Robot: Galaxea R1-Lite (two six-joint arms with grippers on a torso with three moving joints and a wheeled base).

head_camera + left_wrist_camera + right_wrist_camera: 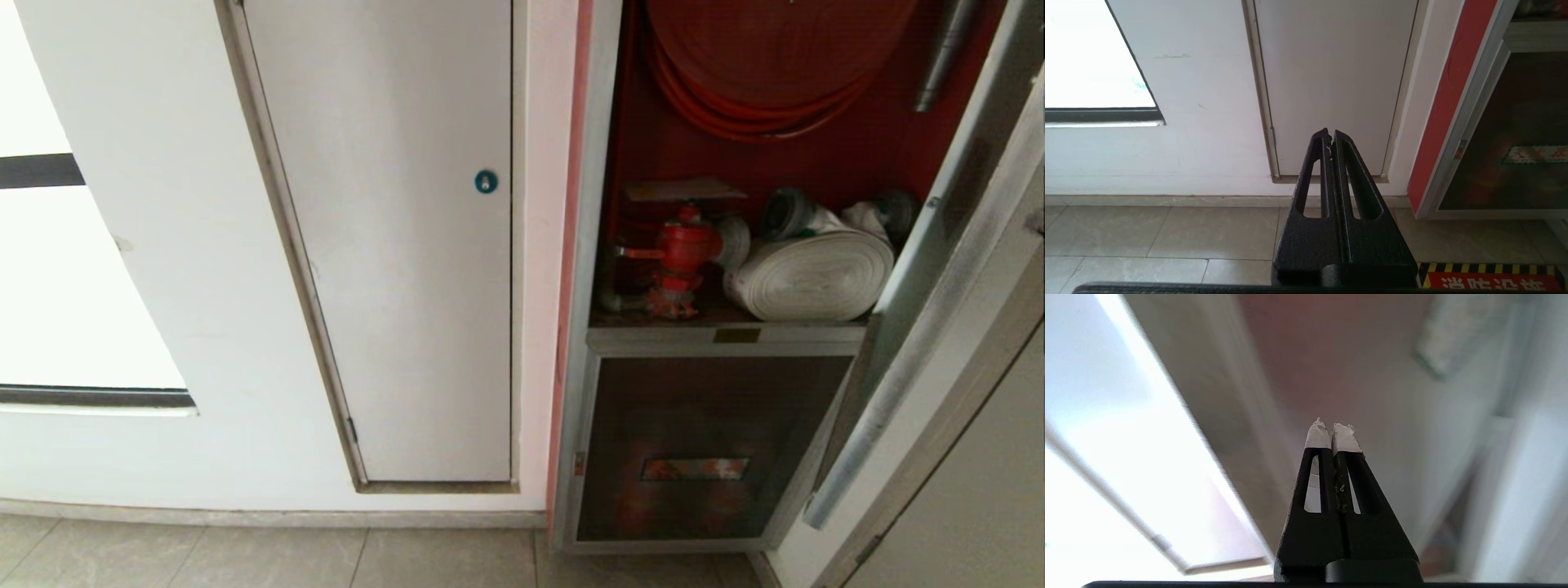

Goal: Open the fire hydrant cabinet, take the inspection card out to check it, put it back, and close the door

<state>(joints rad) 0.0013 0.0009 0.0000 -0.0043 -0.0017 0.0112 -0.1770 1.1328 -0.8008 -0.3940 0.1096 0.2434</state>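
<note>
The fire hydrant cabinet [718, 269] stands open, its door [939, 310] swung out to the right. The inspection card [684, 189] lies flat above the red valve [684, 249], left of the rolled white hose [812, 273]. The left gripper [1331, 136] and right gripper [1333, 430] both have jaws closed, empty.

Both end effectors are textured black wedges with slotted fingers; the left end effector [1330, 136] is plain-tipped, the right end effector [1332, 430] white-taped.

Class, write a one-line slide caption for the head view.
Fire hydrant cabinet with door open, inspection card lying above the red valve.
</note>
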